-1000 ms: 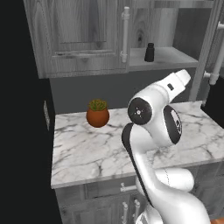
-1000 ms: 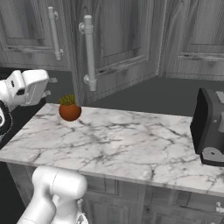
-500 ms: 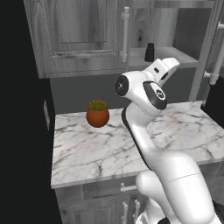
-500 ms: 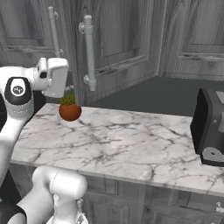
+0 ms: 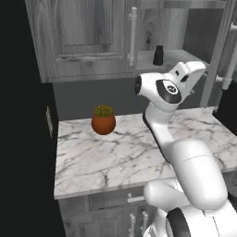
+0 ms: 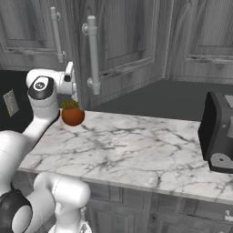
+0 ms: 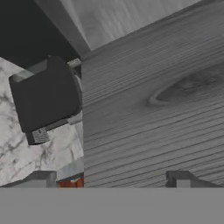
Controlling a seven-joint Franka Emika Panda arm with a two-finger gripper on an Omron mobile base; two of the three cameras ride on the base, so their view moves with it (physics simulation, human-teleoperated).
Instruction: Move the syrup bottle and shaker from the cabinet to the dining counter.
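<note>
From the left base view we see the cabinet [image 5: 92,41] with one door swung open; on its grey shelf [image 5: 178,56] stands the shaker [image 5: 158,55], small and dark, upright and alone; our arm rises from the lower right and its white hand reaches up just below and to the right of the shaker, apart from it; below lies the marble bench [image 5: 120,152], with an orange plant pot [image 5: 103,120] near its back left.

From the right base view we see the arm at the left, its hand tucked behind the edge of the open cabinet door [image 6: 118,45] with its long silver handle [image 6: 93,54]; the plant pot [image 6: 72,113] sits on the bench [image 6: 132,150] just below the hand; a black coffee machine stands at the far right.

From the hand view the claw [image 7: 111,179] stands wide open, holding nothing; wood grain of the cabinet door [image 7: 153,100] lies close ahead; the black coffee machine [image 7: 46,98] sits on marble at the left.
</note>
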